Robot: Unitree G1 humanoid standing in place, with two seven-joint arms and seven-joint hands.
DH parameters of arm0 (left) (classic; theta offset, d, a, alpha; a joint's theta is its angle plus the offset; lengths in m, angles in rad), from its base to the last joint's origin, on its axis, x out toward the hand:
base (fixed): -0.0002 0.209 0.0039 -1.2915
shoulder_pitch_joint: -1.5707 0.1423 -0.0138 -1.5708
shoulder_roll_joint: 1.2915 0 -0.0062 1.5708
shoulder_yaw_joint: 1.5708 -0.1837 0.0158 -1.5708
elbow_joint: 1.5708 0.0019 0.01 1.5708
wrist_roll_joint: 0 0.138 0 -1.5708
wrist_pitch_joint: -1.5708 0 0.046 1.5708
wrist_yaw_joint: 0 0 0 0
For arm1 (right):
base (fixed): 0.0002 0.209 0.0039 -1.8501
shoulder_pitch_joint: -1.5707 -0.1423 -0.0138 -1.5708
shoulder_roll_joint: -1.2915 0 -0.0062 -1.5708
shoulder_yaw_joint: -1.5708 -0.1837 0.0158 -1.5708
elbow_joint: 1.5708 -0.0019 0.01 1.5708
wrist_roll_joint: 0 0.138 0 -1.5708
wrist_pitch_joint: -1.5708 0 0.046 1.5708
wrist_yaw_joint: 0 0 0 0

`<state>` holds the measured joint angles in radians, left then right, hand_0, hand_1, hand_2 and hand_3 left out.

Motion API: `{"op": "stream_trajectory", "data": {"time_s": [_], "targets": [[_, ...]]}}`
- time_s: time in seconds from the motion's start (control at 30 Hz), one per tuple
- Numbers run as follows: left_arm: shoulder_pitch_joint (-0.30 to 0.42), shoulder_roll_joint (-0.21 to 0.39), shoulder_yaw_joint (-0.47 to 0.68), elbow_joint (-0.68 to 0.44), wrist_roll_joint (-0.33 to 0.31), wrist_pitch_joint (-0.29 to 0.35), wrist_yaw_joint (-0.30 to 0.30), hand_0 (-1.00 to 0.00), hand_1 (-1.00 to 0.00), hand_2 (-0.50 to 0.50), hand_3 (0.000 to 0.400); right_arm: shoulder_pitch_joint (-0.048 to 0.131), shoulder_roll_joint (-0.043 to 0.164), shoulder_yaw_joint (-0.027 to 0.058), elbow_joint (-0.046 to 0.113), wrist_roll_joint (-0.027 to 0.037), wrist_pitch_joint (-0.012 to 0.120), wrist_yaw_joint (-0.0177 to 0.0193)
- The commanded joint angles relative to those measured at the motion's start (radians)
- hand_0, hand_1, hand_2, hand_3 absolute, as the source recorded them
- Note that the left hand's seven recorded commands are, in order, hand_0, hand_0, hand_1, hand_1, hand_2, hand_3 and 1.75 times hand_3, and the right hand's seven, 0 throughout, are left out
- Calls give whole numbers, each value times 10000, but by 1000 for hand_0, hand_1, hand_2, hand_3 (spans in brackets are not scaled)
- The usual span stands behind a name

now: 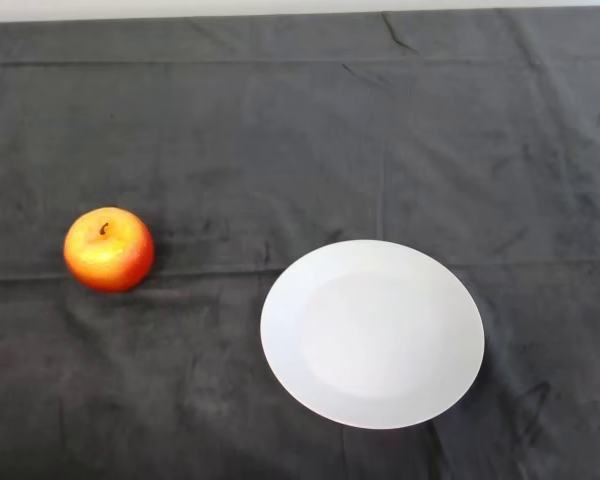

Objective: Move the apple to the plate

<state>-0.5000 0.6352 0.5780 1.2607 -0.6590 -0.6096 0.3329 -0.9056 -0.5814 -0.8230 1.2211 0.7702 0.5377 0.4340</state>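
Observation:
A red and yellow apple (108, 249) stands upright on the dark cloth at the left, stem up. A white round plate (372, 333) lies on the cloth to the right of the apple, near the front, with nothing on it. The apple and the plate are apart, with a stretch of cloth between them.
The dark cloth (300, 130) covers the whole table, with a few creases. A pale strip (180, 8) runs along the far edge at the top.

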Motion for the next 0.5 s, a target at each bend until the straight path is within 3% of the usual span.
{"op": "stream_trajectory", "data": {"time_s": [0.03,0.5], "targets": [[-460,29,183,-488,228,71,-75,0,0,0,0,319,-198,-60,136,75,-65,32],[-898,-154,-395,-587,1201,-231,-124,0,0,0,0,321,-196,-59,131,75,-65,30]]}}
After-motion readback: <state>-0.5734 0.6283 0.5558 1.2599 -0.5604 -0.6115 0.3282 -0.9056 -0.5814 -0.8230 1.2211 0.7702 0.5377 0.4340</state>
